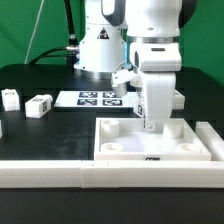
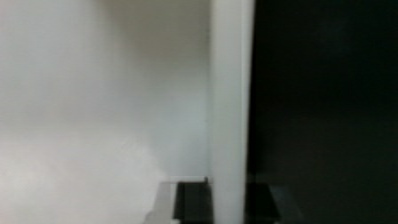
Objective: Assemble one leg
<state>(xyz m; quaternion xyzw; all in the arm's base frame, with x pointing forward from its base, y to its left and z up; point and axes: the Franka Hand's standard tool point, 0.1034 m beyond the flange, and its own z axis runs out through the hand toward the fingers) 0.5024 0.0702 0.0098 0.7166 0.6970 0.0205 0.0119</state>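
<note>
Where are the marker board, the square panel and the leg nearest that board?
Marker board (image 1: 100, 98): exterior view, tagged top.
Square panel (image 1: 125, 150): exterior view, front wall.
Leg (image 1: 40, 105): exterior view, tagged face.

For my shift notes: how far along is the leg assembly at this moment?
Done: nothing visibly seated; the panel shows empty near sockets. In hand: the claw hangs low over the panel; whether it grips anything is unclear. Left: a leg and a second leg lie loose on the table.

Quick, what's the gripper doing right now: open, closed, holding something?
Gripper: cannot be told; it sits low over the white panel, white on white.
</note>
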